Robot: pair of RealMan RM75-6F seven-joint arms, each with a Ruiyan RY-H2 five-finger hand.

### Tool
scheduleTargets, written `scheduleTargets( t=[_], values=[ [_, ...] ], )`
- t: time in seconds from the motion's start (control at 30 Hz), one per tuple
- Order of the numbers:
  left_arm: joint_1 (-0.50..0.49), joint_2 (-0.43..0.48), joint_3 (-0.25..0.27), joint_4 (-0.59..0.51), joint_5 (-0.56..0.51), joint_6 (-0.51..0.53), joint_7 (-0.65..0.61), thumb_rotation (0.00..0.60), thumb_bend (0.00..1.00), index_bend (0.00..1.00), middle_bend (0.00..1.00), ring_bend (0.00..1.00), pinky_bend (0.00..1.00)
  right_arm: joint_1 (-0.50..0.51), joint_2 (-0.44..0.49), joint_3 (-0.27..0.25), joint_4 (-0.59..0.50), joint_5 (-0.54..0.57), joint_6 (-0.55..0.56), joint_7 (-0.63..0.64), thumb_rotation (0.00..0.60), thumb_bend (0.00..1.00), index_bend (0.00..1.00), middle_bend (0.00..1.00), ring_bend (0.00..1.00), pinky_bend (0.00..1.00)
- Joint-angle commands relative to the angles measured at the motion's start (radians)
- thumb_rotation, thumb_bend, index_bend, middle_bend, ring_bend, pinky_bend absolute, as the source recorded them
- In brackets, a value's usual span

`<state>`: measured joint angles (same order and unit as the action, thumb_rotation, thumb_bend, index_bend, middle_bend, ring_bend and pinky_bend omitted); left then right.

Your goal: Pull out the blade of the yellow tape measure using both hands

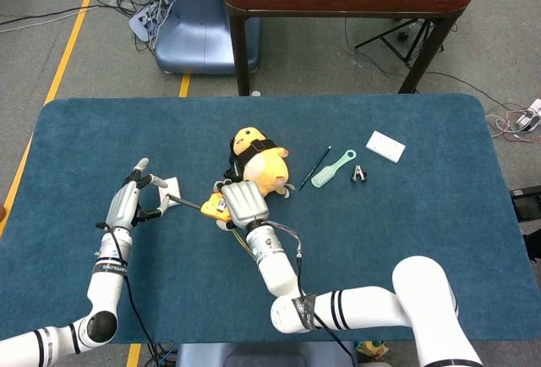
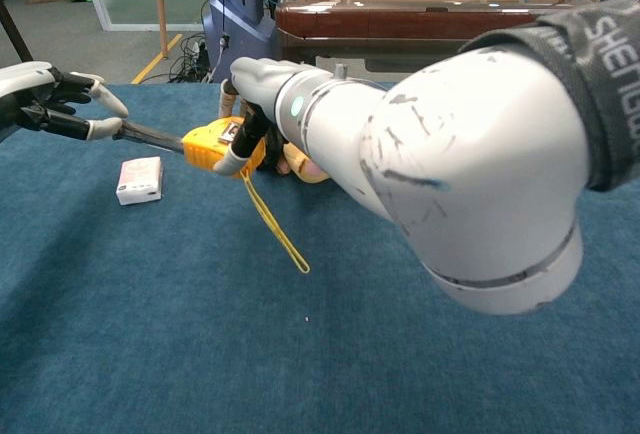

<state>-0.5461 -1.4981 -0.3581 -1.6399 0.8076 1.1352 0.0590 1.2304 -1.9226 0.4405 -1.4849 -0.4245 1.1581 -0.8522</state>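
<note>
Now the yellow tape measure (image 2: 212,147) gripped under the right robot hand (image 2: 262,89), its blade (image 2: 150,135) pinched by the left robot hand (image 2: 45,104).

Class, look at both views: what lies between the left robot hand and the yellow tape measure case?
The pulled-out blade spans from the left robot hand to the tape measure case. The chest view shows it best.

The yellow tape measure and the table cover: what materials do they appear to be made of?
The yellow tape measure looks like hard moulded plastic, smooth with a slight sheen; its blade looks thin, dark and flat, possibly metal. The table cover looks like matte blue carpet-like fabric with a fuzzy weave.
</note>
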Motion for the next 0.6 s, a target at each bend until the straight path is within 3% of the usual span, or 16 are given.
scheduleTargets(
  t=[0.03, 0.33, 0.6],
  values=[
    [0.0, 0.0, -0.001, 0.001, 0.0, -0.001, -0.002, 0.6, 0.41, 0.46, 0.0, 0.0, 0.0, 0.0, 0.0, 0.0, 0.001, 0.001, -0.001, 0.001, 0.6, 0.86, 0.65, 0.66, 0.65, 0.4],
    [-0.003, 0.001, 0.001, 0.004, -0.004, -0.011, -0.003, 0.6, 0.44, 0.5, 0.0, 0.0, 0.0, 0.0, 0.001, 0.002, 0.004, 0.003, -0.003, 0.004, 0.6, 0.86, 0.65, 0.66, 0.65, 0.4],
    [-0.004, -0.007, 0.001, 0.012, 0.0, -0.003, -0.005, 0.6, 0.54, 0.53, 0.0, 0.0, 0.0, 0.0, 0.007, 0.003, 0.004, 0.008, -0.006, 0.002, 0.6, 0.86, 0.65, 0.66, 0.65, 0.4]
  ],
)
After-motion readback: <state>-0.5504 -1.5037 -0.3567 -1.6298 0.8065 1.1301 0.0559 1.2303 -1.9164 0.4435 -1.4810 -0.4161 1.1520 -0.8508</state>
